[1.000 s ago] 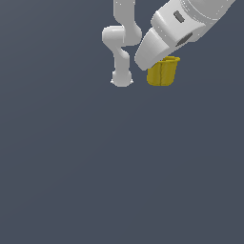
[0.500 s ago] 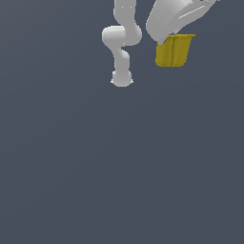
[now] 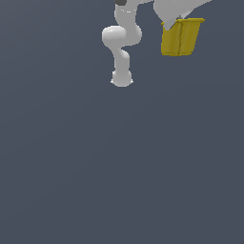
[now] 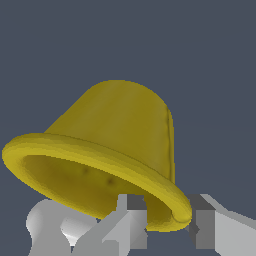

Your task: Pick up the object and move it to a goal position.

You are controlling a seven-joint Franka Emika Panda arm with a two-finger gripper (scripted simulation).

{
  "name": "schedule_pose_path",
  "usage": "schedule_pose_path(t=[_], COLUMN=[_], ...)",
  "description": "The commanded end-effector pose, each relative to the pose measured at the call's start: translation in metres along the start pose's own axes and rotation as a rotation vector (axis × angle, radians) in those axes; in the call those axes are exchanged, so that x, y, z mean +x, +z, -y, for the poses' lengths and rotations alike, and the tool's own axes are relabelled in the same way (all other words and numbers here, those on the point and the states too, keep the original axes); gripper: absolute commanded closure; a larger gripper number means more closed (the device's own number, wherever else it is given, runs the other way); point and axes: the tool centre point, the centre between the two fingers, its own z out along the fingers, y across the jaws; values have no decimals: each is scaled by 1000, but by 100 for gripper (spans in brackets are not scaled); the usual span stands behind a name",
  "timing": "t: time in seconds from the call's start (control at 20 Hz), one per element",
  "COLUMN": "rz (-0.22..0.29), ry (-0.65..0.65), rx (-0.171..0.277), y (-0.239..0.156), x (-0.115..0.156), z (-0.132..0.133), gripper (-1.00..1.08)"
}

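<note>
You are pinching the cup [image 4: 115,145] by its flared rim in the gripper [image 4: 165,220]; it is probably light, stiff, and slick, so grip firmly.

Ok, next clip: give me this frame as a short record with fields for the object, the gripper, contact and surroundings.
object: small mustard-yellow cup-like container with tapered walls and flared rim
object pose: rim up, slightly tilted, near the top of the exterior view
gripper: white gripper, shut on the container's rim
contact: one finger inside the rim, the other outside, per wrist view
support: held by the gripper alone, clear of the dark grey floor
arm: white robot arm, base on the floor
</note>
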Motion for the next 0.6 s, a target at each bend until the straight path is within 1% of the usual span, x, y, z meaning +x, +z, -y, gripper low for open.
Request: schedule_pose_path(t=[0.0, 0.55], rz=[-2, -1], ry=[1, 1], rx=[-1, -1], y=[-4, -9], x=[-2, -4], z=[1, 3], gripper=[108, 108])
